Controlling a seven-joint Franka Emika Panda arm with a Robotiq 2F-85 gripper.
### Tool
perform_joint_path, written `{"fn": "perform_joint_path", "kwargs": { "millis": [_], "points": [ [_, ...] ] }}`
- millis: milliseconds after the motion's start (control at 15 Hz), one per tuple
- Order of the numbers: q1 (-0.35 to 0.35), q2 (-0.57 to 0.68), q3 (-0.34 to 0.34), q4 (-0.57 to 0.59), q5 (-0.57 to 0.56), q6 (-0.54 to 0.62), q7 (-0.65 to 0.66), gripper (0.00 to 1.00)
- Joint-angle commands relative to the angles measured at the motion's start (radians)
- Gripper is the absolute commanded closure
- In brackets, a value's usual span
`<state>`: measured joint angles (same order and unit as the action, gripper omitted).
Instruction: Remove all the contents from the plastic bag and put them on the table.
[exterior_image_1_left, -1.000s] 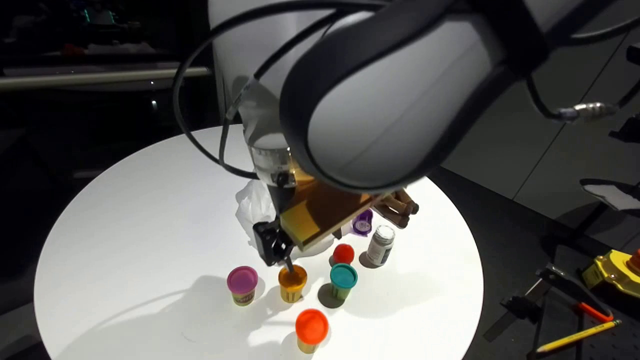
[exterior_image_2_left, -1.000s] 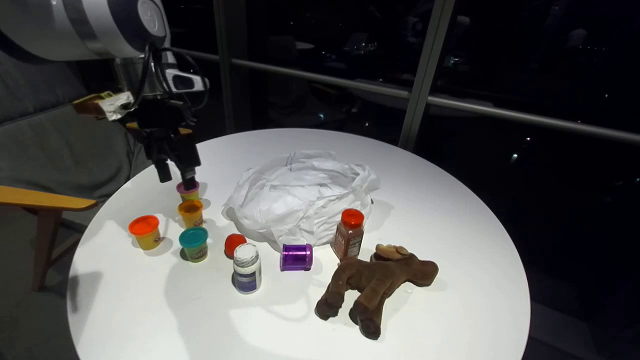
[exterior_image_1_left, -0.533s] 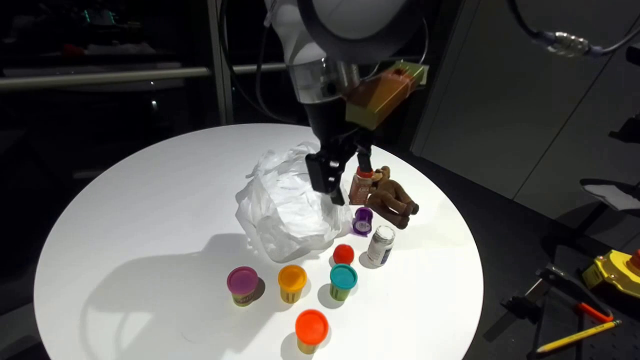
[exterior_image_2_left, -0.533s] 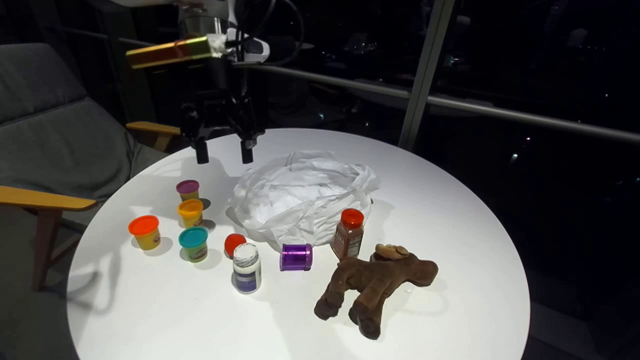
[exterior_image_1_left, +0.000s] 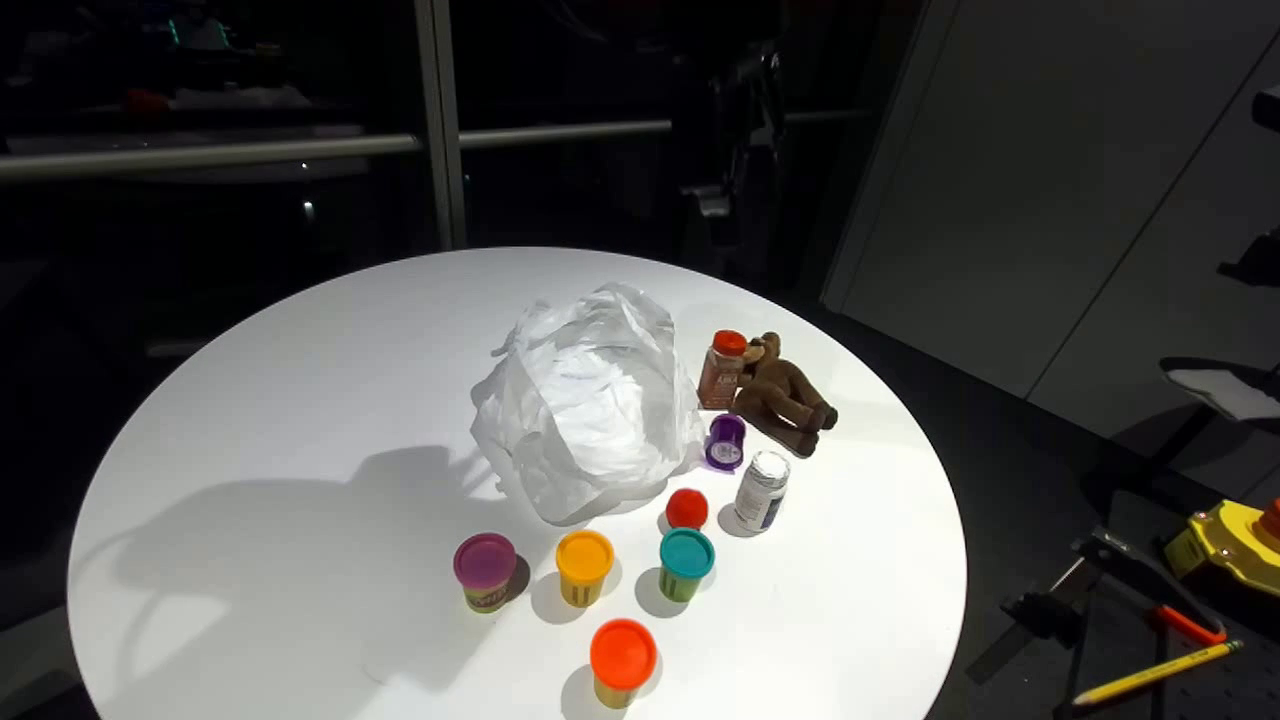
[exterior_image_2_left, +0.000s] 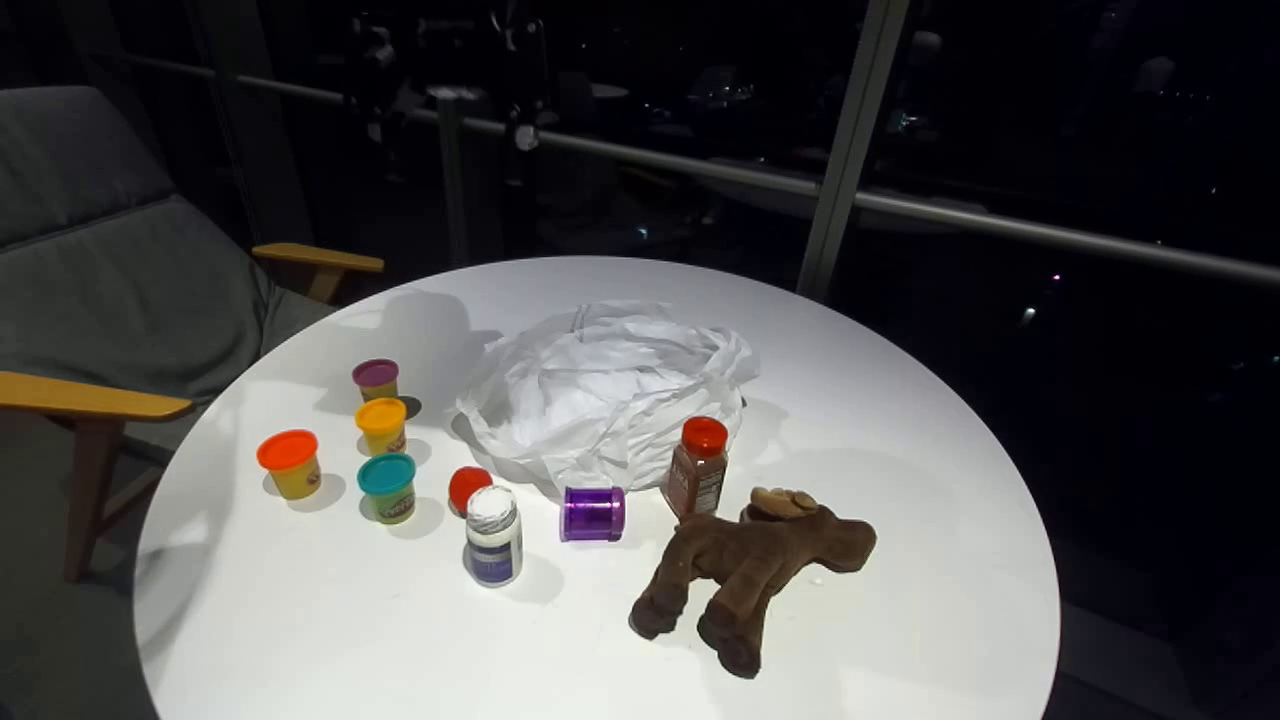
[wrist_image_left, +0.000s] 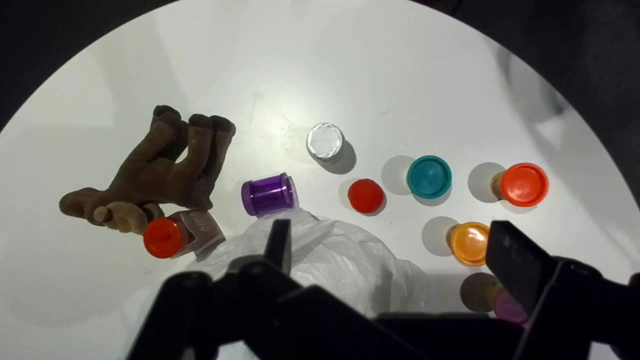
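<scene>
Plainly, your tool (wrist_image_left: 390, 247) is released: in the wrist view its fingers (wrist_image_left: 279, 245) stand wide apart, well above the desk (exterior_image_1_left: 830, 600). In both exterior views it is so dim that you can barely trace its outline. The plastic bag (exterior_image_1_left: 590, 400) sits crumpled near the middle of the desk; in the wrist view your tool covers much of it, and whether anything lies beneath the inner folds you cannot tell. A finger also hides part of the mauve-lidded pot (wrist_image_left: 509, 306), and in an exterior view the white jar (exterior_image_2_left: 494, 545) overlaps the red ball (exterior_image_2_left: 468, 487). The bag's mouth gapes upward in both exterior views, while its long axis is hard to fix among the creases. Just beside it, the purple canister (exterior_image_2_left: 592, 515) lies on its side and the red-capped jar (exterior_image_2_left: 697, 475) stands upright. The brown plush toy (exterior_image_2_left: 760, 560) lies on its side, its head pointing left in the wrist view, legs toward the top edge. Nearby stand the yellow-lidded pot (exterior_image_1_left: 585, 568), teal-lidded pot (exterior_image_1_left: 687, 565) and red-lidded pot (exterior_image_1_left: 623, 658), upright
</scene>
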<state>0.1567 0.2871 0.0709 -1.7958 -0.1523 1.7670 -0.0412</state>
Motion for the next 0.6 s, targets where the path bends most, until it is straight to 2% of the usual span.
{"fn": "perform_joint_path", "kwargs": {
  "millis": [0,200,267,533],
  "points": [
    [-0.006,-0.089,0.035,0.049,0.124,-0.158,0.042,0.00],
    [-0.010,-0.135,0.047,0.100,0.266,-0.273,0.115,0.00],
    [-0.005,-0.105,0.042,0.069,0.196,-0.210,0.076,0.00],
    [-0.005,-0.138,0.046,0.085,0.242,-0.253,0.100,0.00]
  ]
}}
